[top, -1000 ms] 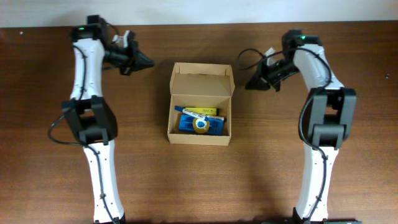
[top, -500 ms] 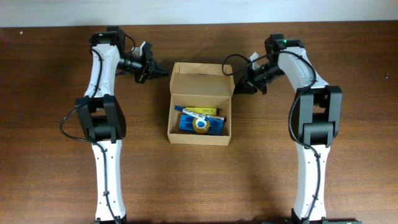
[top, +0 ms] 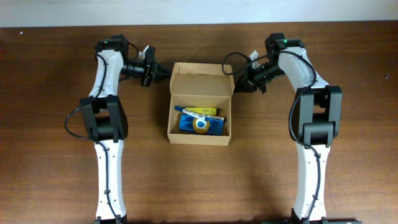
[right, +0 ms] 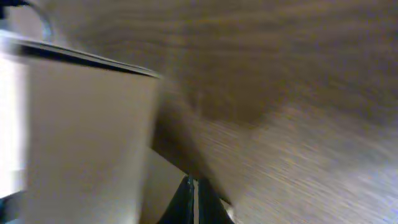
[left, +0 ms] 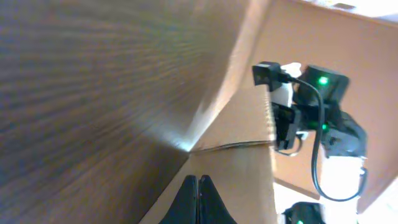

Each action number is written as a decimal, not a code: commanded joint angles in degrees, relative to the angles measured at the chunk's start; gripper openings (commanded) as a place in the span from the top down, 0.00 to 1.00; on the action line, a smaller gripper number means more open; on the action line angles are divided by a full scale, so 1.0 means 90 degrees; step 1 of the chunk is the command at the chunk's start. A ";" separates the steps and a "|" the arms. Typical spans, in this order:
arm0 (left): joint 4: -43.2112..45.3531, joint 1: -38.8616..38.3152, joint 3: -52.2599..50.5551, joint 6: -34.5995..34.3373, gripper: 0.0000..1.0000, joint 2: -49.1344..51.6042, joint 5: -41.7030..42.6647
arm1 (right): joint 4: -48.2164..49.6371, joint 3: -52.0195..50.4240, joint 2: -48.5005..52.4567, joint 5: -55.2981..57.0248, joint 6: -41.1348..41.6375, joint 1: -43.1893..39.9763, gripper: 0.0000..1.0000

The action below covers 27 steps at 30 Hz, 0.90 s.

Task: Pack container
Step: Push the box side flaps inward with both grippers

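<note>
Wooden table (top: 56,155) holds container (top: 199,138), mouth upward, flap (top: 201,78) rearward.

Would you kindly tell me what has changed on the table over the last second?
The left gripper swung rightward and the right gripper leftward, both shut, toward the raised lid of the container. Nothing was grasped or released. The container and its contents stayed put.

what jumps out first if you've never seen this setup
The open cardboard box in the middle of the wooden table draws the eye first, its flap lid open at the far side and a flat blue case with a round yellow item inside. Next come the two white arms flanking it, the left pincer and right pincer both shut, pointing at the flap's two ends.
</note>
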 commanded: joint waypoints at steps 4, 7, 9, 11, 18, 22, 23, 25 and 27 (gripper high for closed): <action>0.0233 0.0005 -0.0002 0.0226 0.98 0.0206 0.0661 | 0.0187 0.0000 0.0070 -0.0755 -0.0124 -0.0049 0.96; 0.0270 0.0005 -0.0002 0.0221 0.99 0.0243 0.0663 | 0.0211 0.0000 0.0080 -0.0755 -0.0126 -0.0049 0.97; 0.0238 -0.0002 -0.0002 0.0221 0.99 0.0282 0.0663 | 0.0238 0.0000 0.0095 -0.0753 -0.0126 -0.0049 0.96; 0.0182 -0.0027 -0.0007 0.0221 0.99 0.0321 0.0661 | 0.0238 0.0000 0.0104 -0.0755 -0.0126 -0.0049 0.96; 0.0233 -0.0185 -0.0007 0.0372 0.99 0.0345 0.1168 | 0.0452 0.0000 0.0104 -0.1180 -0.0357 -0.0049 0.96; 0.0277 -0.0189 -0.0005 0.0515 0.99 0.0345 0.1644 | 0.0474 0.0002 0.0104 -0.1328 -0.0493 -0.0049 0.96; 0.0277 -0.0189 -0.0005 0.0537 0.99 0.0345 0.1744 | 0.0466 0.0002 0.0104 -0.1362 -0.0503 -0.0049 0.96; 0.0272 -0.0192 -0.0005 0.0607 0.99 0.0340 0.1853 | 0.0464 0.0002 0.0102 -0.1671 -0.0714 -0.0049 0.96; 0.0245 -0.0202 0.0002 0.0627 0.99 0.0316 0.1853 | 0.0461 0.0002 0.0090 -0.1899 -0.0780 -0.0049 0.96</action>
